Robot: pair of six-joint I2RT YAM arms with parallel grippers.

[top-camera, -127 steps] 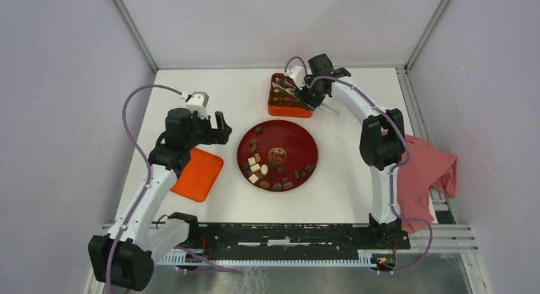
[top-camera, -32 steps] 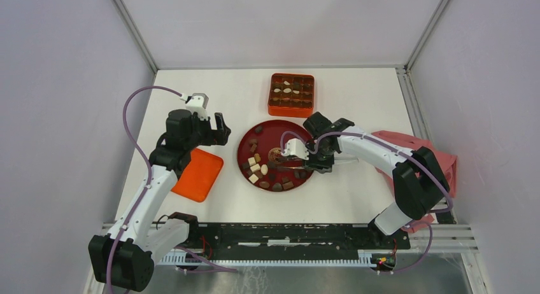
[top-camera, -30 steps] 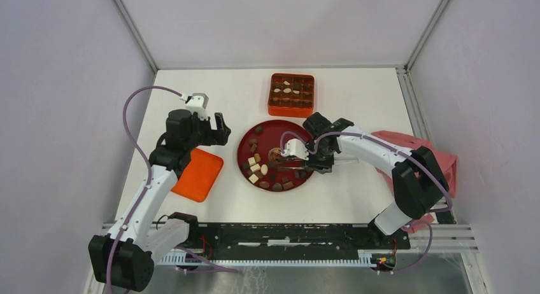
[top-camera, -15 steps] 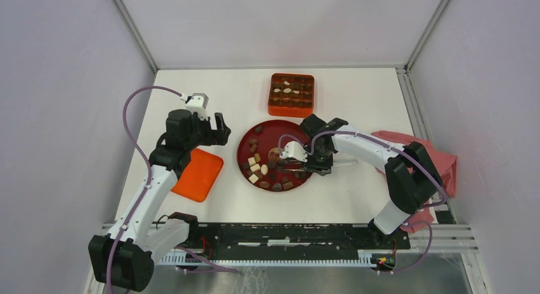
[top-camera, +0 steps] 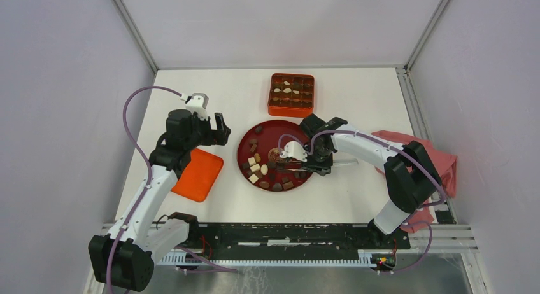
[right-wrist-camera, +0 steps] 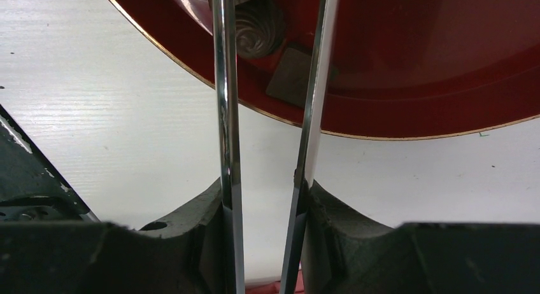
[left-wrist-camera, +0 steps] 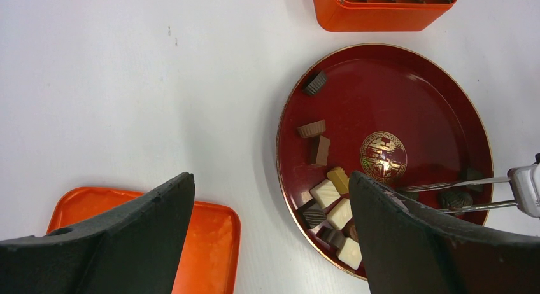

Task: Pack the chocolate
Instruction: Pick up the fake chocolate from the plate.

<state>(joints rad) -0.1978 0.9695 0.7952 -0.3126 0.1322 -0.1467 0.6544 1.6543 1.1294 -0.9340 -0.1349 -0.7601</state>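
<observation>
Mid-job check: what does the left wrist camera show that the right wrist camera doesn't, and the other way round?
Only the left wrist view: the square orange box, the flat orange lid, a round gold emblem, cream, tan and brown chocolate pieces, and the open left gripper. Only the right wrist view: the right gripper clamping the thin metal tweezers, and the swirled top of the round brown chocolate between their prongs. Both: the round red plate, the white table, the tweezers' prongs and that chocolate.
</observation>
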